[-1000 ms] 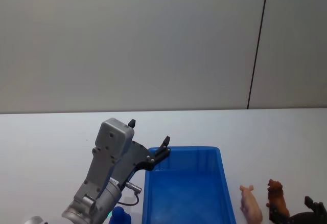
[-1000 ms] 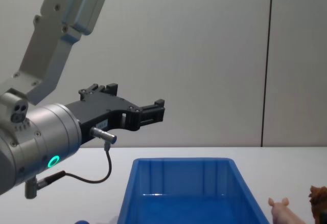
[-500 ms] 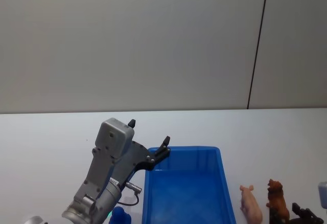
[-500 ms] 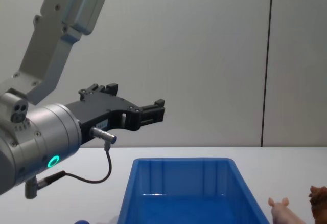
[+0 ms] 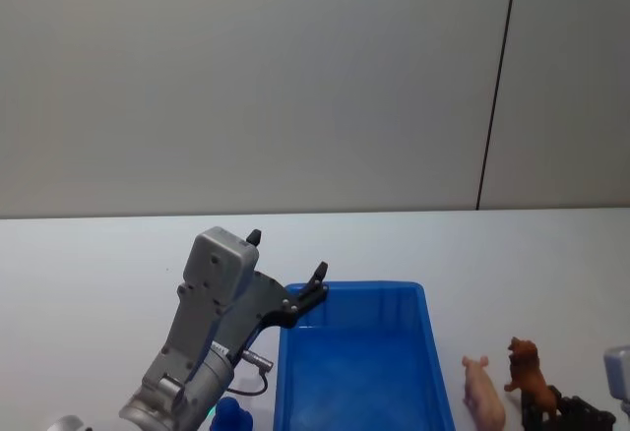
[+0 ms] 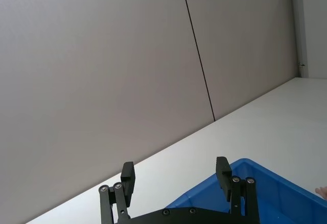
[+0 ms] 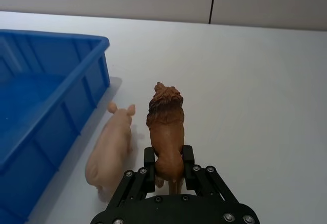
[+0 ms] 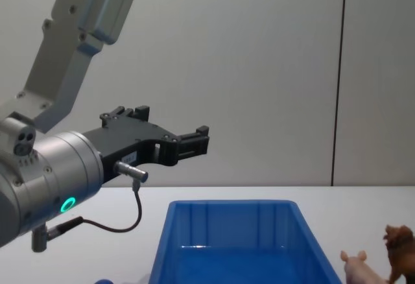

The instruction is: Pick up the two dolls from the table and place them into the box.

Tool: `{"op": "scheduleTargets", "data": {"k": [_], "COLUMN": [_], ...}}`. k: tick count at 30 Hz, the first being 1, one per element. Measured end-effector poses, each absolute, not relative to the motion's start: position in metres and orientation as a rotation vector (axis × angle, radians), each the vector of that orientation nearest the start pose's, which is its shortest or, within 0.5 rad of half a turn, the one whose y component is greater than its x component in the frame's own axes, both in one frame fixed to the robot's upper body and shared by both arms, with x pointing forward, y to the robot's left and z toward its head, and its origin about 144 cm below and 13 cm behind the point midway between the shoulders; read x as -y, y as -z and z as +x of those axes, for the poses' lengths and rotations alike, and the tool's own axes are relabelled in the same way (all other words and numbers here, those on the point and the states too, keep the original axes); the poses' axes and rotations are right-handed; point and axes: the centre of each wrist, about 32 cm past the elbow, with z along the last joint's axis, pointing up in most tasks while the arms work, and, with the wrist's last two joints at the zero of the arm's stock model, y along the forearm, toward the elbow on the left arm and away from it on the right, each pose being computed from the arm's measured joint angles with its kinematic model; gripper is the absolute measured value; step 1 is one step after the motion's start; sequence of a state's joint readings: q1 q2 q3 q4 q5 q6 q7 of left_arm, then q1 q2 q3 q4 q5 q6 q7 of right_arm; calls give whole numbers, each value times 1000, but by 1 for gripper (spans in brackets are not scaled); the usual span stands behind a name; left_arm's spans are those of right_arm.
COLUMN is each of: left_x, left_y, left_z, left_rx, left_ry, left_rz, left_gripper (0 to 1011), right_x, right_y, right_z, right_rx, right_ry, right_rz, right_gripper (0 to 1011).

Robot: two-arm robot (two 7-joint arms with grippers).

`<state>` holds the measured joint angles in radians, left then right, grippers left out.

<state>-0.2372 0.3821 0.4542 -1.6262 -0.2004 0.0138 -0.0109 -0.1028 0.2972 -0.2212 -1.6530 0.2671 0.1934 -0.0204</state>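
Observation:
The brown doll [image 7: 166,127], a rough-maned animal figure, stands upright between the fingers of my right gripper [image 7: 168,155], which is shut on its hindquarters. The head view has this gripper [image 5: 547,403] at the lower right, just right of the box [image 5: 354,372], with the brown doll [image 5: 524,370] still on the table [image 5: 98,274]. A pale pink pig-like doll [image 7: 110,147] lies on the table between the brown one and the blue box wall [image 7: 76,96]. My left gripper [image 5: 287,254] hangs open in the air over the box's far left corner.
A plain grey wall with a dark vertical seam [image 5: 497,87] rises behind the table. White tabletop stretches out to the right of and beyond the dolls. A small blue part [image 5: 231,416] sits under the left arm, beside the box.
The brown doll has shifted slightly toward the box in my right gripper. The pink doll, the box and the left arm have not moved.

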Motion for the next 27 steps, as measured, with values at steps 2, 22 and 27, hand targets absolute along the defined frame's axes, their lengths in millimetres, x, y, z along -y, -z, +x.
{"op": "scheduleTargets", "data": {"k": [2,22,27], "left_x": [-198,-198,-198], "left_y": [-1204,-1204,-1204], "left_z": [492,492,492], "left_rx": [268,268,268], "left_ry": [-1124,-1124,-1124], "left_rz": [61,61,61], "left_gripper": [1001,1001,1001], "right_x": [237,219,208], "right_y": [-1129,-1163,-1168], "right_z": [420,423,431], "right_rx": [-169,-34,-30], "right_ry": [1342,1196,1122], "right_rz": [-231,-106,-79], "right_gripper": [297,298,298]}}
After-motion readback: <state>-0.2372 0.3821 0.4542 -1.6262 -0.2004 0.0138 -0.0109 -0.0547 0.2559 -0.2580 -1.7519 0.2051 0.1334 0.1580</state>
